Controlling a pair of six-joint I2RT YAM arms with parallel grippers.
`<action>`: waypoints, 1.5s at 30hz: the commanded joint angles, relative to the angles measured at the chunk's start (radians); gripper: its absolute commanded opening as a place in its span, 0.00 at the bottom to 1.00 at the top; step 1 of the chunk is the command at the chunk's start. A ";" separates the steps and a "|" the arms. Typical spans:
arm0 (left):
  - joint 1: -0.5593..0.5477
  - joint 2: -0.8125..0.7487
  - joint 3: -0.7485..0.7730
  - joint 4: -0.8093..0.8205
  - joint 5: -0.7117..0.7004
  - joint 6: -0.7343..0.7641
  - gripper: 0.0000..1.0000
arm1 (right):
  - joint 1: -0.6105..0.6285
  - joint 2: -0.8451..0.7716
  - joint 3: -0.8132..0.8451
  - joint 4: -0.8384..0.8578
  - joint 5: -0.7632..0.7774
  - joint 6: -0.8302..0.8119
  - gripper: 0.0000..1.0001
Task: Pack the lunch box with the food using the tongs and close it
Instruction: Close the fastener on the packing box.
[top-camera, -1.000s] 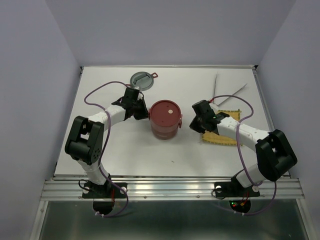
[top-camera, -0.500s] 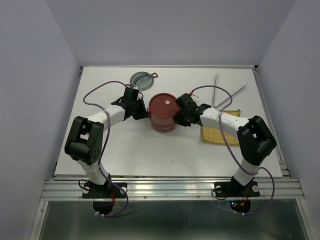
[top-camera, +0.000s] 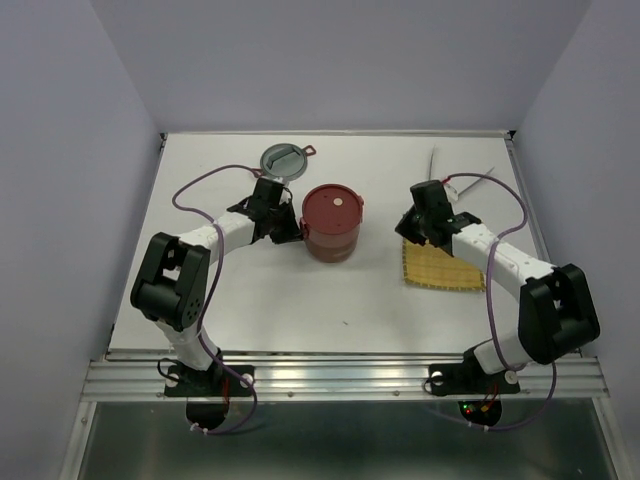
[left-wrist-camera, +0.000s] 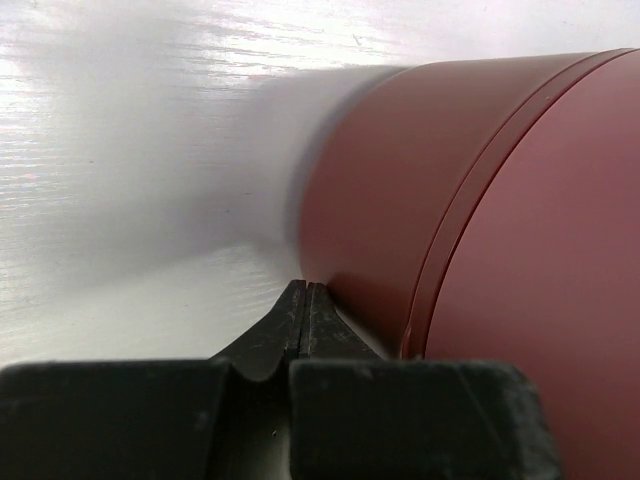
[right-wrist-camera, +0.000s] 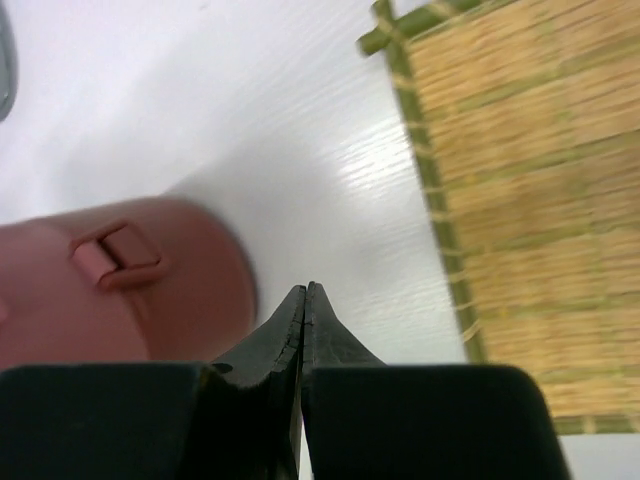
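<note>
We see a white table (top-camera: 260, 300). At its eleven o'clock, near the far edge, lies a round grey lid (top-camera: 281, 158) with a small red tab. At three o'clock a yellow woven mat (top-camera: 440, 268) lies flat.

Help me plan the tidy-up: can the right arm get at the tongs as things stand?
Probably yes. The tongs lie on the table just beyond the right end effector, with only the arm's own cable looping near them. Its shut jaws would have to open first.

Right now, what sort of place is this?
Probably a lab robot cell: a white table boxed in by plain walls, with props, a lunch box and woven mat.
</note>
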 joint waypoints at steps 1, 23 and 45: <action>-0.001 -0.013 0.005 -0.002 0.005 0.013 0.00 | -0.045 0.077 0.064 0.038 -0.049 -0.087 0.01; 0.011 0.015 0.076 -0.036 -0.015 0.023 0.00 | 0.088 0.467 0.482 0.096 -0.415 -0.205 0.01; 0.025 0.006 0.130 -0.110 -0.078 0.055 0.00 | -0.045 0.300 0.288 0.090 -0.240 -0.112 0.01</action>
